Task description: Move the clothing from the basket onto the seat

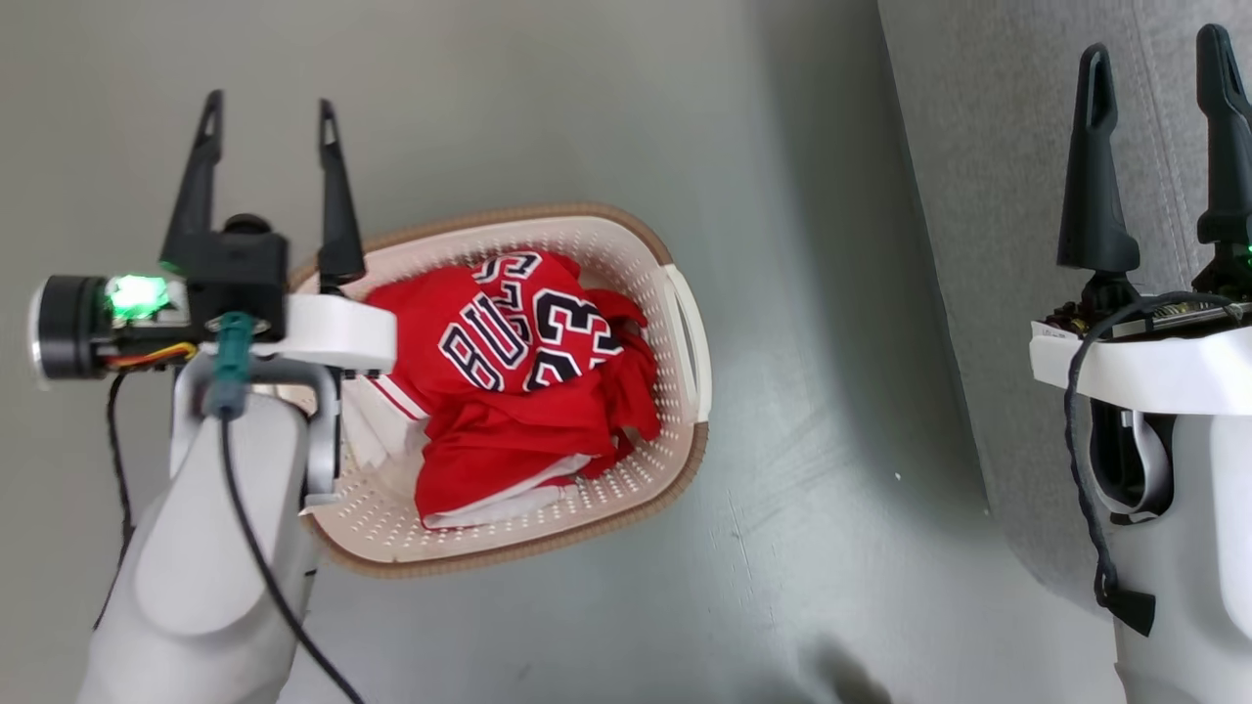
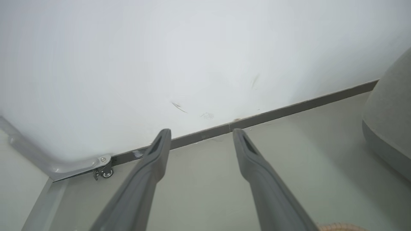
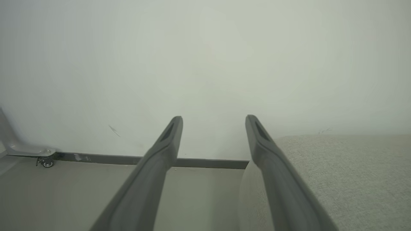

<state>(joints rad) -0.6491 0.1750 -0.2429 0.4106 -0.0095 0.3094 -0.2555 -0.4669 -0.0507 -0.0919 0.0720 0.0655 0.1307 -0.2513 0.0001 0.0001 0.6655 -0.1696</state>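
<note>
Just right of empty, wide-spread left gripper [image 1: 269,103], clothing [image 1: 518,391] heaped in basket [image 1: 548,211]; right gripper [image 1: 1154,41] spread, empty.

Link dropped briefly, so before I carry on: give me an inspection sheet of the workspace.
Surface: plain grey floor.
Job's things: red basketball jersey with white trim and number 23, crumpled inside the cream perforated plastic laundry basket with brown rim, standing on the floor; light-grey fabric sofa seat to the robot's right.
Clutter: nothing seen.
Grippers: left pincer open, empty, above the basket's left end; right pincer open, empty, over the seat.
Cables: black left-arm cable runs down the forearm; black right-arm cable loops below the wrist.
Surroundings: white wall, dark skirting, metal frame on a small caster.
</note>
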